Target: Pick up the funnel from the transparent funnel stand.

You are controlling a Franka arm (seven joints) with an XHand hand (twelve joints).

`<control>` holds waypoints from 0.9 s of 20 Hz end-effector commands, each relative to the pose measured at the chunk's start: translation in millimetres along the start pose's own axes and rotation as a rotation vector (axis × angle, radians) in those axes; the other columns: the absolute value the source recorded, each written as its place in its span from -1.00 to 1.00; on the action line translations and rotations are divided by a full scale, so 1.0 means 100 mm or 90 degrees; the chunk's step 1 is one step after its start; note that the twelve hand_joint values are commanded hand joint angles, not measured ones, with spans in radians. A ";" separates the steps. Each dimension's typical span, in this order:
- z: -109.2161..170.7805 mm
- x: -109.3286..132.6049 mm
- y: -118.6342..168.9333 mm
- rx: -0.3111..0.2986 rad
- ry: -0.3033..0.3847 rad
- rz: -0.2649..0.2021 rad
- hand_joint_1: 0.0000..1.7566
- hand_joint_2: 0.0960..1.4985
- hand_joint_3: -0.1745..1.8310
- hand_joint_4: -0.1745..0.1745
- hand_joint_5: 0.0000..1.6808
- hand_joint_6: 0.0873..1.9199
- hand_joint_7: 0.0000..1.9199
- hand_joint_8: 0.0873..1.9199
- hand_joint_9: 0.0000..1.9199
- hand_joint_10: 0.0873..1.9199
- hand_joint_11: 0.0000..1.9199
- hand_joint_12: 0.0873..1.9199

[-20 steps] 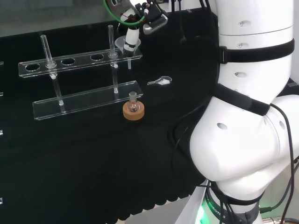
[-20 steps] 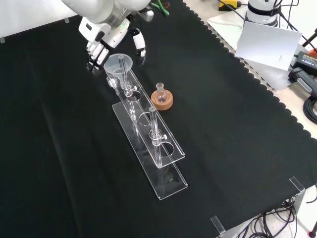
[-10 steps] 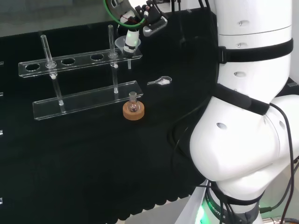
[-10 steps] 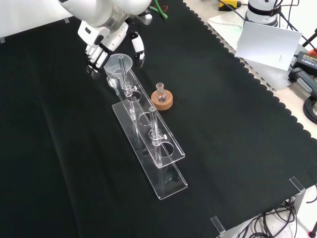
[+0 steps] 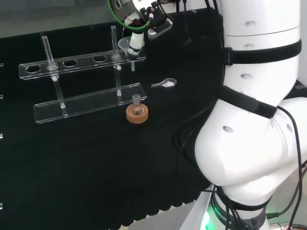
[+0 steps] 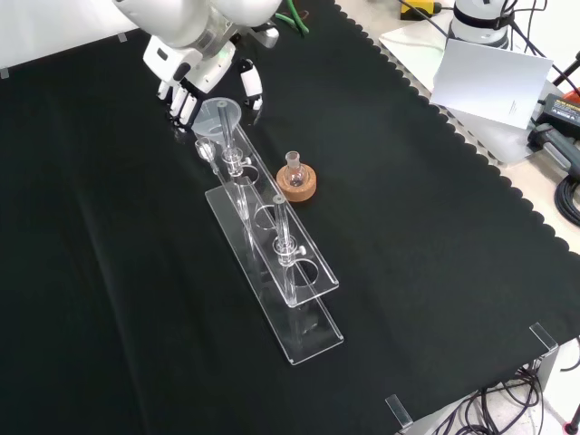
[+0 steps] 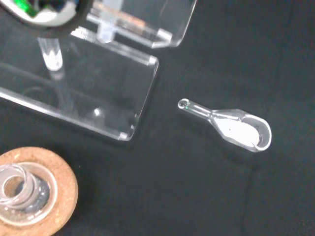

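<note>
The clear funnel [image 5: 124, 45] [image 6: 217, 115] sits in the end hole of the transparent two-shelf stand [image 5: 72, 63] [image 6: 292, 272]. Two upright glass tubes also stand in the stand. My hand [image 5: 140, 21] [image 6: 194, 65] hangs just over that end. In the front view its fingers [image 6: 181, 101] reach down on the funnel's left and its thumb [image 6: 250, 87] on the right. They bracket the rim without being curled round it; I cannot tell whether they touch it. The hand is open. The wrist view has the stand's base corner [image 7: 113, 93].
A small glass flask on a cork ring [image 5: 136, 113] [image 6: 296, 184] [image 7: 44, 189] stands beside the stand's base. A small glass scoop [image 5: 165, 83] [image 7: 231, 126] lies on the black cloth near it. The arm's white links [image 5: 254, 120] take up the head view's right.
The hand has edged a little closer over the funnel, and the thumb and fingers have drawn nearer its rim. The funnel and stand have not moved.
</note>
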State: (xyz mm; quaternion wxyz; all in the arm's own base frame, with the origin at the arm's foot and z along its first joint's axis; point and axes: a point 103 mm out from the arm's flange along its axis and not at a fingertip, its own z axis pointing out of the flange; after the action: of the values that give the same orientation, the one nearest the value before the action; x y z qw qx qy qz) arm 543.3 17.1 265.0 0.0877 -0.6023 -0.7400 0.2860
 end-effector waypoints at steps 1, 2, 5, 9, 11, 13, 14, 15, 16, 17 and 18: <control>-0.05 -0.02 -0.08 -0.108 -0.013 0.037 -0.07 -0.23 -0.25 -0.01 -0.18 -0.67 -0.46 -0.42 -0.06 -0.56 -0.56 0.34; -0.06 -0.03 -0.09 -0.112 -0.012 0.039 -0.06 -0.20 -0.25 0.03 -0.14 -0.54 -0.42 -0.43 -0.02 -0.59 -0.53 0.33; -0.12 -0.07 -0.15 -0.120 -0.016 0.039 -0.05 -0.16 -0.23 0.09 -0.09 -0.36 -0.35 -0.43 0.04 -0.62 -0.48 0.31; -0.33 -0.11 -0.38 -0.110 -0.035 0.047 -0.04 -0.15 -0.21 0.11 -0.09 -0.28 -0.33 -0.42 0.06 -0.63 -0.47 0.30; -0.40 -0.12 -0.46 -0.107 -0.040 0.050 -0.04 -0.15 -0.20 0.12 -0.09 -0.27 -0.33 -0.42 0.06 -0.63 -0.46 0.30; -0.48 -0.14 -0.61 -0.094 -0.052 0.064 -0.03 -0.15 -0.20 0.12 -0.10 -0.27 -0.33 -0.42 0.05 -0.64 -0.46 0.30; -0.51 -0.14 -0.69 -0.095 -0.057 0.071 -0.03 -0.15 -0.20 0.12 -0.10 -0.27 -0.33 -0.42 0.05 -0.64 -0.46 0.30; -0.53 -0.14 -0.74 -0.096 -0.059 0.075 -0.03 -0.15 -0.20 0.12 -0.11 -0.27 -0.33 -0.42 0.05 -0.64 -0.46 0.30; -0.55 -0.13 -0.81 -0.100 -0.062 0.081 -0.03 -0.15 -0.20 0.12 -0.11 -0.27 -0.33 -0.42 0.05 -0.64 -0.46 0.30; -0.57 -0.13 -0.86 -0.103 -0.063 0.084 -0.03 -0.15 -0.20 0.12 -0.12 -0.27 -0.33 -0.42 0.04 -0.64 -0.46 0.29; -0.58 -0.12 -0.92 -0.107 -0.065 0.088 -0.03 -0.15 -0.19 0.12 -0.12 -0.26 -0.33 -0.42 0.04 -0.64 -0.46 0.29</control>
State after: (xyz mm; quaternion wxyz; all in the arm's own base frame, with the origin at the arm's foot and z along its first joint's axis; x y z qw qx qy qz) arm 518.2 12.2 336.3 -0.0003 -0.6322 -0.7326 0.2522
